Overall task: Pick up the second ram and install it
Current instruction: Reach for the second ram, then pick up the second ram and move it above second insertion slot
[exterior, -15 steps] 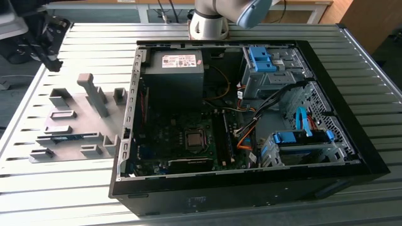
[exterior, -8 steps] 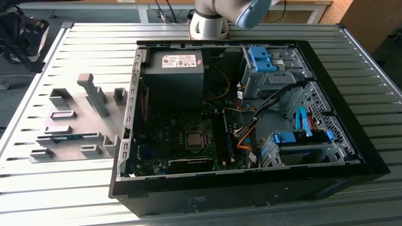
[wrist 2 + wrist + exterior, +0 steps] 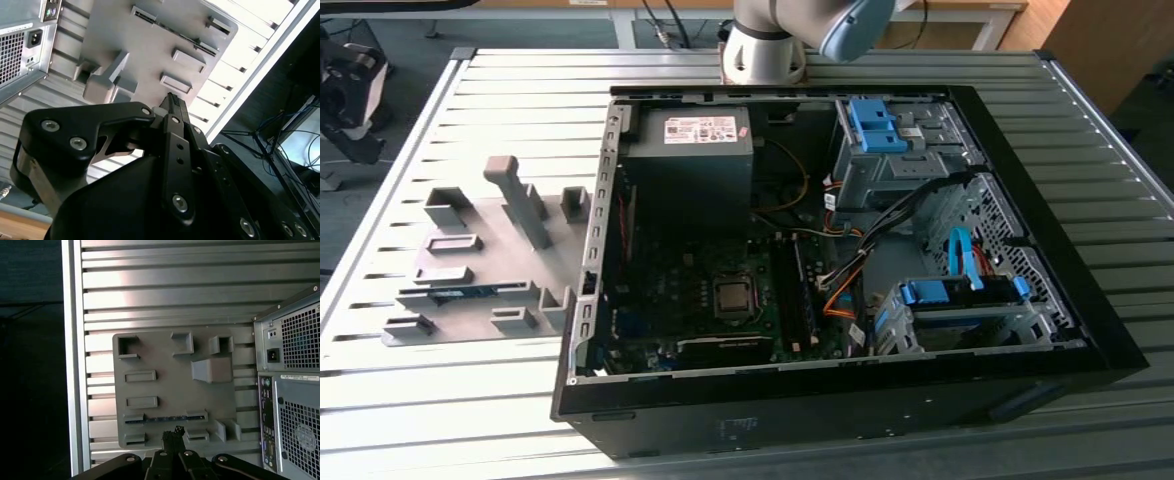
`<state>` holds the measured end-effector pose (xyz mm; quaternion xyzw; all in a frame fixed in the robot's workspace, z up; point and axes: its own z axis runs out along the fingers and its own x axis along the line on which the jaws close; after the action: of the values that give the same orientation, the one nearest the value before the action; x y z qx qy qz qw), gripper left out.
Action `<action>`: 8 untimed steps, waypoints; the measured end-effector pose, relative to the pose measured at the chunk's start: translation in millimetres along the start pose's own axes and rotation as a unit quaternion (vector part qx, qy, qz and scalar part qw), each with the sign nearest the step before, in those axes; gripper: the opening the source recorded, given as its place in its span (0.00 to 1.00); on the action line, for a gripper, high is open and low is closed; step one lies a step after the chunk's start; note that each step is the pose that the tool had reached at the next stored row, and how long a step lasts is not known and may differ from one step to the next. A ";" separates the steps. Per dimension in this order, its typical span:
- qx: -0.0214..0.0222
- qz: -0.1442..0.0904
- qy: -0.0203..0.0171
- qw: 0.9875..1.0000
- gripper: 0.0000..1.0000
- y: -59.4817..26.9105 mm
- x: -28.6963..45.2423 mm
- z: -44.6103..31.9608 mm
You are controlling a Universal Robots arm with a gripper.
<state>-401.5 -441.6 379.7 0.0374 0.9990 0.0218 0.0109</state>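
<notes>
First wrist view: the second ram (image 3: 165,418) is seen unpicked in the grey holder (image 3: 170,385), the clenched, empty tool (image 3: 173,432) nearby.

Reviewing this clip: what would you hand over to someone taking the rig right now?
The gripper carries nothing and hangs above the grey holder plate, apart from it.
The second ram sits in its holder on that plate, to the exterior view's left of the open computer case.
Done: nothing on this ram.
Left: the pick-up and the install.
</notes>
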 end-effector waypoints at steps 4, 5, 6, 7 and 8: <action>0.000 0.000 0.000 1.000 0.11 -0.2 1.1 -0.1; 0.000 0.000 0.000 1.000 0.11 -0.2 1.3 -0.1; 0.000 0.000 0.000 1.000 0.11 -0.2 1.4 -0.1; 0.000 0.000 0.000 1.000 0.11 -0.3 2.6 -0.1; 0.000 0.000 0.000 1.000 0.11 -0.4 3.8 -0.1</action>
<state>-405.3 -441.7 379.7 0.0372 0.9990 0.0218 0.0109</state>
